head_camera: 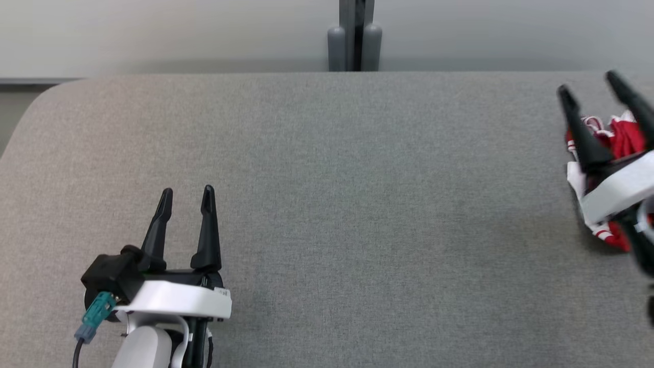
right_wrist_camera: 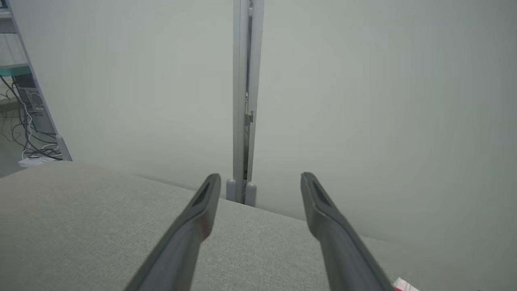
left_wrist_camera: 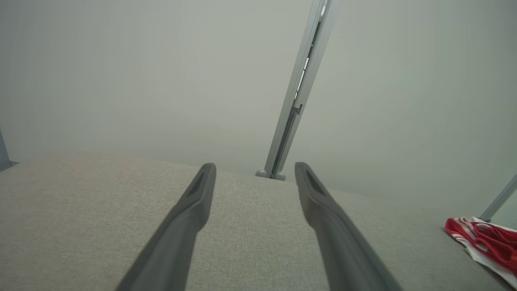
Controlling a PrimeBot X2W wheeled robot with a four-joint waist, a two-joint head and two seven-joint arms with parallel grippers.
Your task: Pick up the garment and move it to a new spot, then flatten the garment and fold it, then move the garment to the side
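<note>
1. Landmark: grey post [head_camera: 354, 36], upright behind the middle of the far edge of the grey cloth-covered table [head_camera: 327, 214].
2. Well to the left of the post and close to the table's near edge: left gripper [head_camera: 187, 190], fingers spread wide, nothing between them, pointing toward the far edge.
3. Well to the right of the post, at the table's right end: right gripper [head_camera: 587, 83], fingers also wide apart and empty, tilted a little leftward toward the post.
4. Under that right gripper, far right of the post: garment [head_camera: 626, 138], a crumpled red and white heap with striped trim, lying on the table, partly hidden by the white wrist. Touching the gripper or not: cannot tell.
5. In the left wrist view, low and right of the post: the heap at the picture's corner, unheld.
6. In the right wrist view, post straight ahead between the fingertips; a pink and white scrap of cloth at the bottom edge, right of the post.
7. Far left of the post in that view: tangled cables [right_wrist_camera: 40, 152] on the floor.
</note>
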